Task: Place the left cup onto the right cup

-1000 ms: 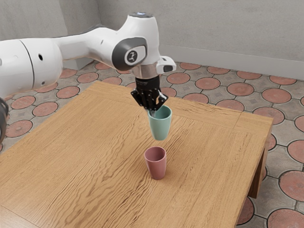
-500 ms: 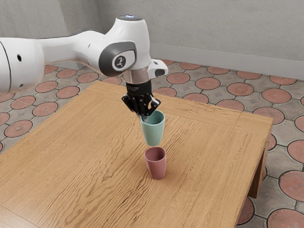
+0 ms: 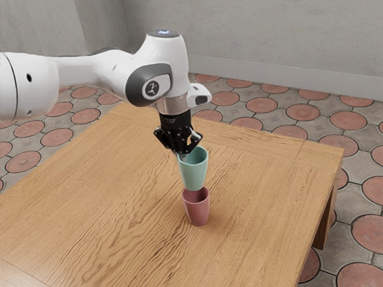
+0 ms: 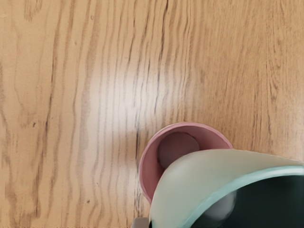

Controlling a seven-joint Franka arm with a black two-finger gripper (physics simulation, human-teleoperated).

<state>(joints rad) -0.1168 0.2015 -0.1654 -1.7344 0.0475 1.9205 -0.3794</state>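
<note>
1. The gripper (image 3: 184, 148) hangs over the table (image 3: 90, 197) with its fingers clamped on the rim of the teal cup (image 3: 192, 169), at the rim's left side in the exterior view. By the look of it, one finger is inside the wall and one outside.
2. The teal cup is upright in the air, directly above the pink cup (image 3: 196, 207). Its base is at the pink cup's mouth, and I cannot tell whether they touch.
3. The pink cup stands free on the wood, a little to the exterior view's right of the table's middle and nearer the near edge than the far one.
4. In the wrist view the pink mouth peeks out past the teal wall, so the two are probably not quite centred.
5. Handling, as I judge it: both cups look light, stiff and smooth-walled, tapering toward the base — the teal one should nest rather than sit on top.
6. A pinch on one side of a thin rim lets the cup swing, and a smooth wall can slip.
7. The pink cup is unanchored, so an off-centre push could tip or slide it — a slow, straight descent suits it best.
</note>
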